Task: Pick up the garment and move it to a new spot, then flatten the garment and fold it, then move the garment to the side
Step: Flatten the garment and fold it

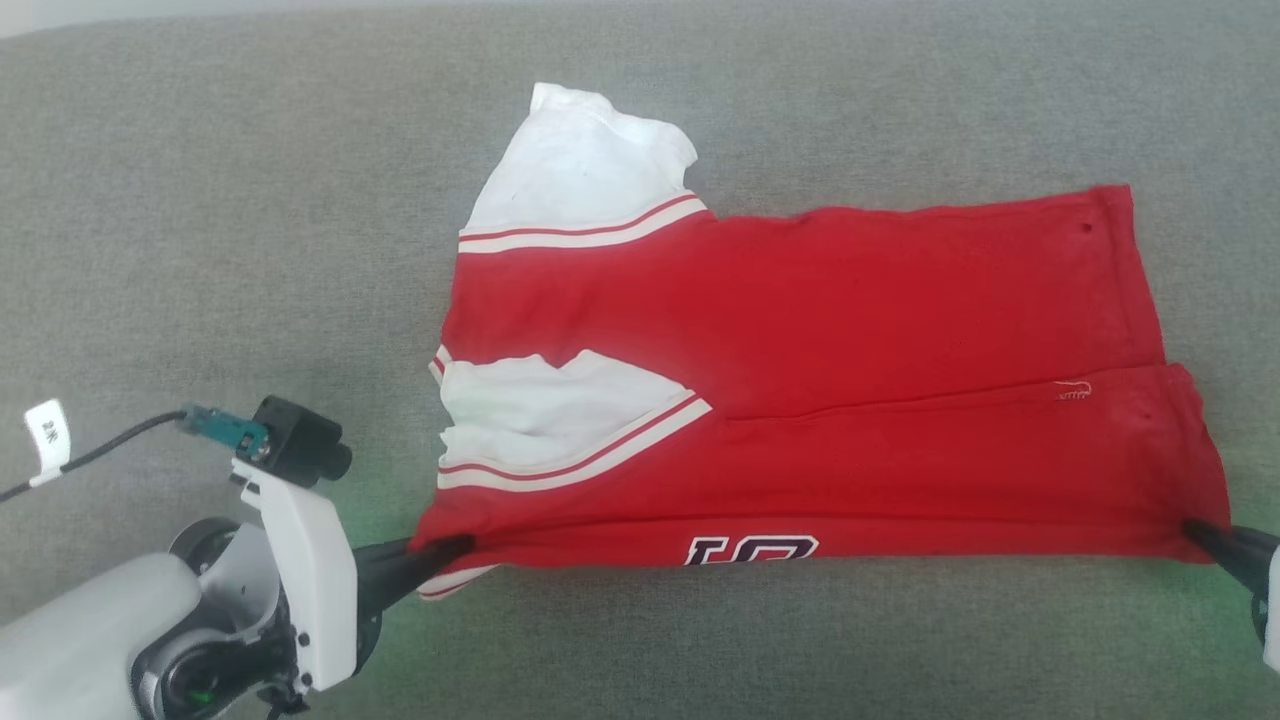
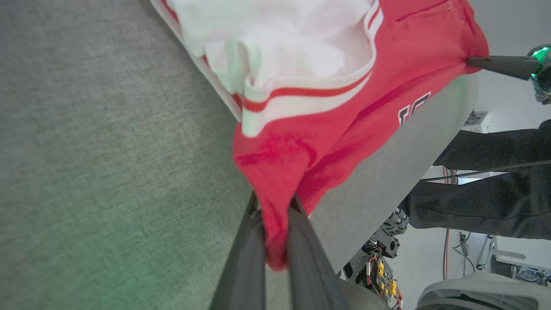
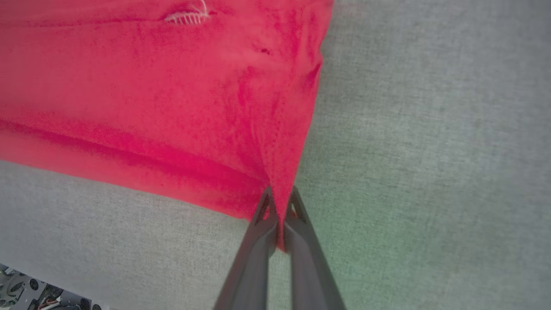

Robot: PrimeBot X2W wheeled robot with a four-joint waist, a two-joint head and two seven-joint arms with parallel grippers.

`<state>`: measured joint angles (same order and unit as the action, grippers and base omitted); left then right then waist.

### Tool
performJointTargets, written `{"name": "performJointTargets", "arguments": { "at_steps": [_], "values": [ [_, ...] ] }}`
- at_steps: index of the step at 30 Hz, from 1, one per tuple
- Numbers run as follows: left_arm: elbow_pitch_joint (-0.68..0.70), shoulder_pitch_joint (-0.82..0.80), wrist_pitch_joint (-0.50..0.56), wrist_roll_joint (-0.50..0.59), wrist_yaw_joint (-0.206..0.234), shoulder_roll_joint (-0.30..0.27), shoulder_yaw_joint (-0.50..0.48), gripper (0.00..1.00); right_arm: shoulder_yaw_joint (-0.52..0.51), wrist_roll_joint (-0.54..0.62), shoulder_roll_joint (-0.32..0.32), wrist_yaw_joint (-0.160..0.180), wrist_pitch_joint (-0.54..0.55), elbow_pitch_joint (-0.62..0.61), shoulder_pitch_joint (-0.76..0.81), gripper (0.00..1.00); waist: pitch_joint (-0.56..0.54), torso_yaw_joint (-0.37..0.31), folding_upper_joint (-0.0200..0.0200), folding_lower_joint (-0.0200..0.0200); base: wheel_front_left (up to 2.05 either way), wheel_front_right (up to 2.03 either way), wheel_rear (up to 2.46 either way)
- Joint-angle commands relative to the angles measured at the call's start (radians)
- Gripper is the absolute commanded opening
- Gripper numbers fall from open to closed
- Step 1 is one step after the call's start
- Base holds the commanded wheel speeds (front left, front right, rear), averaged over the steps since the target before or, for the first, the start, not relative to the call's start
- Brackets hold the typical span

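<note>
The red jersey [image 1: 820, 330] lies spread sideways on the grey cloth surface, its near side folded over so one white sleeve panel [image 1: 530, 410] rests on the red body. The other white sleeve [image 1: 575, 170] sticks out at the far left. Dark lettering [image 1: 750, 549] with a white outline peeks out at the near edge. My left gripper [image 1: 455, 547] is shut on the jersey's near left corner [image 2: 275, 215], pinched between its dark fingers [image 2: 245, 241]. My right gripper [image 1: 1195, 530] is shut on the near right corner [image 3: 282, 202]. The near edge is stretched between them.
The grey cloth surface [image 1: 200, 250] extends wide to the left and behind the jersey. In the left wrist view a person's dark-trousered legs [image 2: 486, 198] and wheeled gear with wiring [image 2: 379, 267] sit beyond the surface's near edge.
</note>
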<state>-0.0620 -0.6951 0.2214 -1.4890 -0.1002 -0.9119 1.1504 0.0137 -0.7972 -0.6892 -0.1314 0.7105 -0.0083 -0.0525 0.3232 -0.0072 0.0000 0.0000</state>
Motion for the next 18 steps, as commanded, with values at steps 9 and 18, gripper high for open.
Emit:
{"name": "performJointTargets", "arguments": {
  "at_steps": [9,18],
  "values": [
    [0.048,0.046,-0.098,0.018,0.051,-0.040,-0.030,1.00,-0.085,0.064,0.085,0.001,-0.063,-0.102,0.049,1.00,-0.021,-0.028,0.0000,0.0000,0.00,0.00,0.00],
    [0.006,-0.037,-0.276,0.118,0.119,-0.065,-0.131,1.00,-0.105,0.173,0.155,0.001,-0.356,-0.147,-0.055,1.00,-0.010,-0.074,0.0000,0.0000,0.00,0.00,0.00]
  ]
}}
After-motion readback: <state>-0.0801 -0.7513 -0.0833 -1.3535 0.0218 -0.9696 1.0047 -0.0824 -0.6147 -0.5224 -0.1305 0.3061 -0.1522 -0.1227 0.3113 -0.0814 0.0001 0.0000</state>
